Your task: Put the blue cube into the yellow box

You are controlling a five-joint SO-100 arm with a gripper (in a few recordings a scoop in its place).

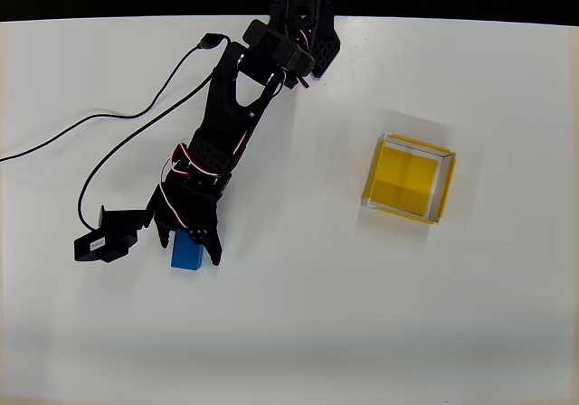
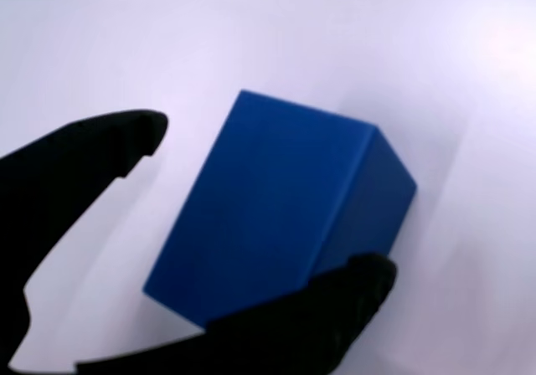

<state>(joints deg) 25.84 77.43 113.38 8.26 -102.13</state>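
The blue cube [image 1: 187, 255] lies on the white table at the lower left of the overhead view. My black gripper [image 1: 188, 247] is down over it, open, with one finger on each side. In the wrist view the blue cube [image 2: 276, 216] sits large between the fingers of my gripper [image 2: 266, 199]. The lower right fingertip [image 2: 356, 287] overlaps the cube's edge in view, while the left fingertip [image 2: 126, 141] stands a little apart from it. The yellow box [image 1: 409, 179], a shallow tray with pale walls, sits well to the right and holds nothing.
A black cable [image 1: 109, 120] runs over the table on the left, from the arm's base toward the left edge. The arm's base [image 1: 303, 34] stands at the top edge. A small black camera module [image 1: 99, 242] sticks out left of the gripper.
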